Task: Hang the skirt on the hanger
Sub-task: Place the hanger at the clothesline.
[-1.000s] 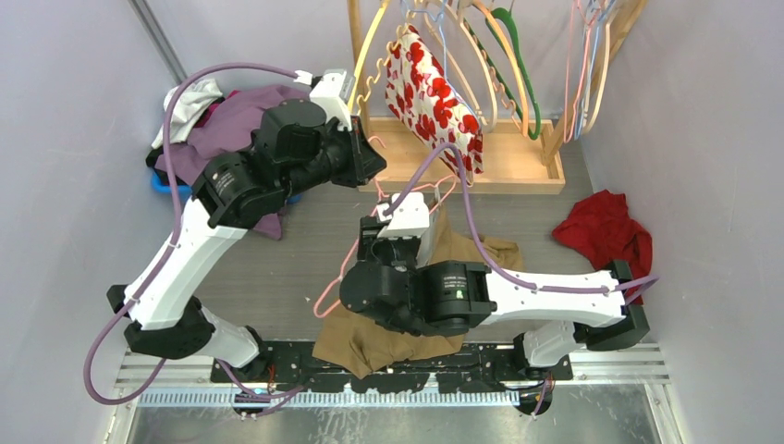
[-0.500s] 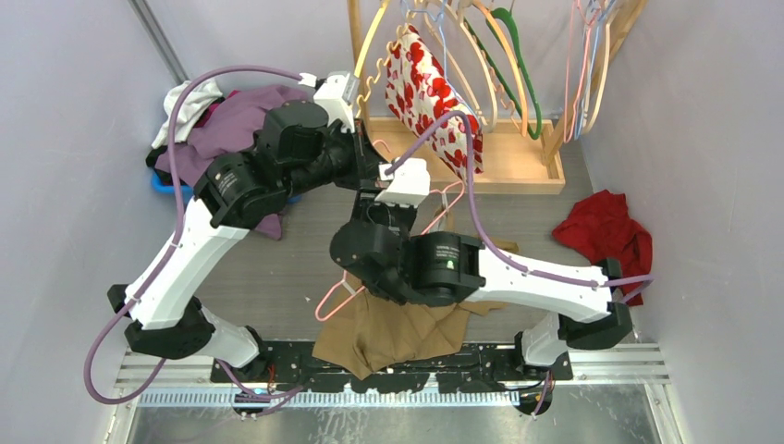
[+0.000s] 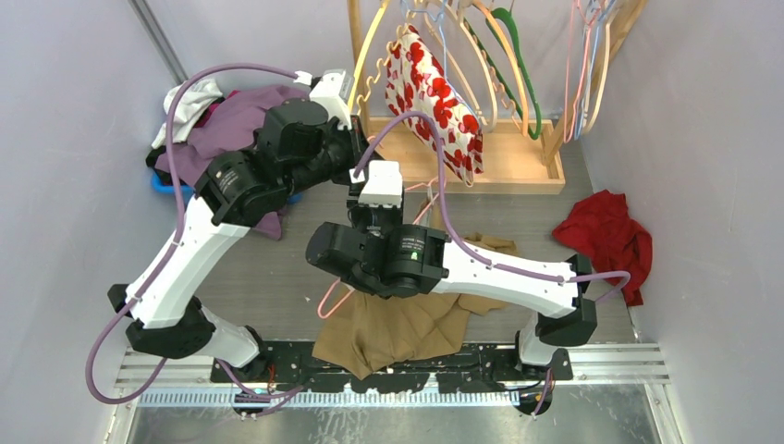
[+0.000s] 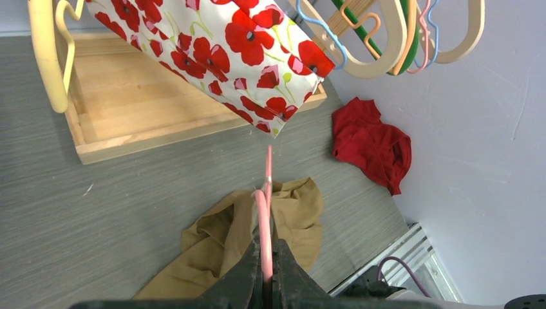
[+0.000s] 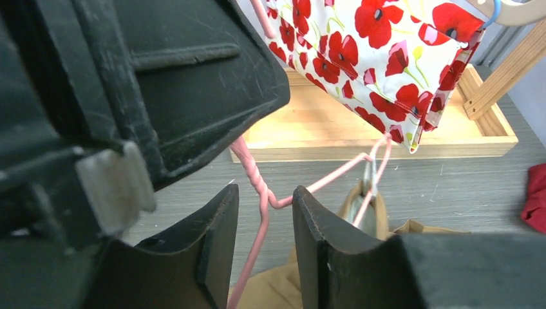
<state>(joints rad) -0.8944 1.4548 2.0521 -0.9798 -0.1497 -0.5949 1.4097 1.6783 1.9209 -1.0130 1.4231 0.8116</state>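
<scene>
The left claw (image 4: 266, 280) is clamped on the pink hanger (image 4: 268, 168). The right claw (image 5: 265, 201) stands parted around the hanger's wire, not pinching it. The tan skirt (image 3: 399, 329) lies crumpled beneath both, at the middle of the table's (image 3: 268, 268) near edge.

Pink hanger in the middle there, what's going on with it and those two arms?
The left gripper is shut on the pink hanger, holding it up over the table. The right gripper has its jaws open around the hanger's twisted neck without clamping it. The tan skirt seems caught in one clip of the hanger, with most of it heaped on the table below.
</scene>
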